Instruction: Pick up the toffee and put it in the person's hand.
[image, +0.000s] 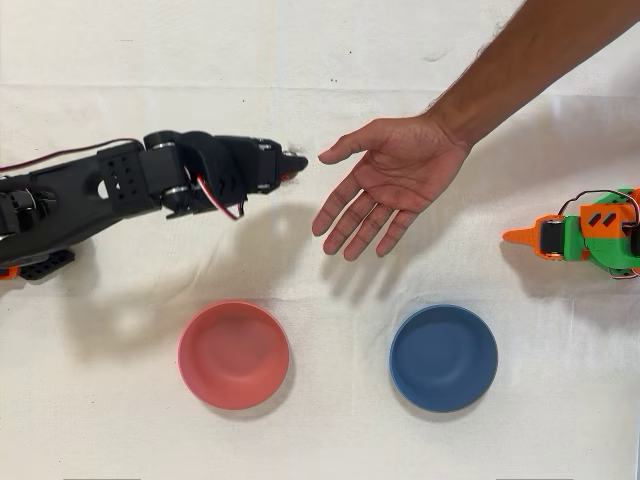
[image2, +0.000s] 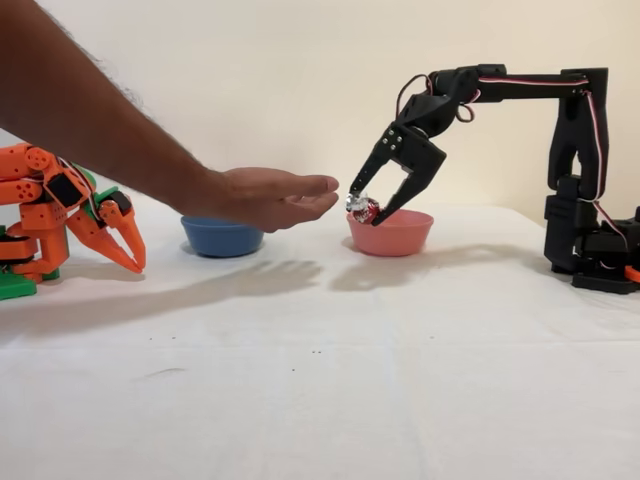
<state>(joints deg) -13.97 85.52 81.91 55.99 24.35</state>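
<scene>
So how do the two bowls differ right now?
The pink bowl is salmon-coloured, the blue bowl dark blue. In the overhead view the pink one sits lower left, nearer the black arm; the blue one sits lower right, below the person's hand. In the fixed view the claw holding the toffee overlaps the pink bowl. Both look round, similar in size and empty.

In the overhead view the toffee (image: 288, 176) is a mere reddish speck under the gripper (image: 296, 163), too small to make out. The black arm (image: 60, 200) runs off the left edge; the person's forearm (image: 540, 50) leaves at the top. The idle orange arm (image: 590, 232) is cut by the right edge.
</scene>
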